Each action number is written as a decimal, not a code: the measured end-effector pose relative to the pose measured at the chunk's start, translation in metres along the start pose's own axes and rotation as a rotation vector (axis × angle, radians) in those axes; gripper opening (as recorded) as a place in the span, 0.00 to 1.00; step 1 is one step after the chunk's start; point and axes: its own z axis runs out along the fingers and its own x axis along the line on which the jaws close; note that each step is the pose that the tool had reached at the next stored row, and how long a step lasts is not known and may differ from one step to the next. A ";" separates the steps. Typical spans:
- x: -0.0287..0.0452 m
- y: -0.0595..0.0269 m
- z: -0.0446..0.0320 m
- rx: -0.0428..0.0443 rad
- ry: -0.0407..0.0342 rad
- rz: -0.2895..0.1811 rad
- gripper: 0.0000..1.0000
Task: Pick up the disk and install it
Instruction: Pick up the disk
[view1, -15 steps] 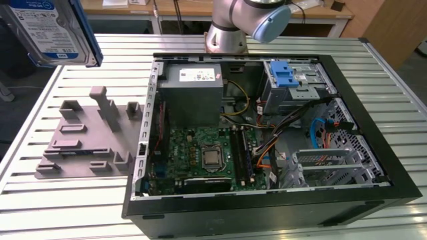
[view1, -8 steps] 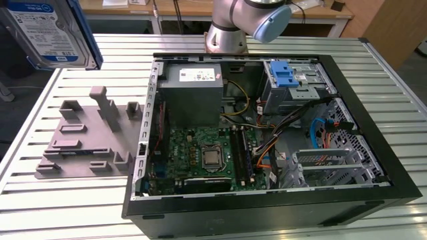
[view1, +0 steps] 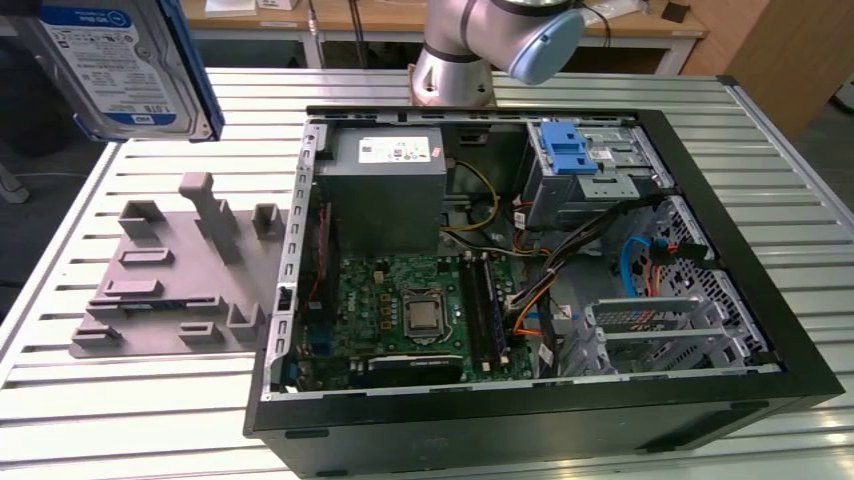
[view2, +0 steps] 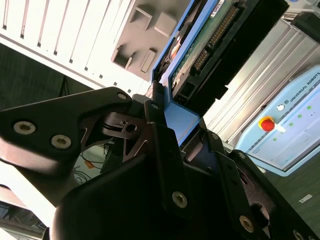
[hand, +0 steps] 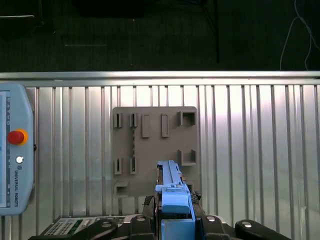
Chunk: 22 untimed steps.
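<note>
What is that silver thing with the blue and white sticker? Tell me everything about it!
The flat, rectangular silver-grey disk has a white and blue label and a blue plastic bracket around its edges. In the second wrist view, a green circuit board with connector pins shows. It hangs in the air above the slatted metal table, clamped at its bracket by the black gripper.

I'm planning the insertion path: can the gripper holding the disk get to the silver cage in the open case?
Probably yes: the gripper holds the disk above the table, the case lies open, and nothing covers the cage; cables run beside it.
</note>
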 end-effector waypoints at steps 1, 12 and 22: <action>0.0001 -0.0017 -0.0001 -0.0001 0.0000 0.000 0.36; 0.0012 -0.0152 -0.0006 -0.0001 0.0000 0.000 0.36; 0.0019 -0.0281 -0.0010 -0.0001 0.0001 0.000 0.36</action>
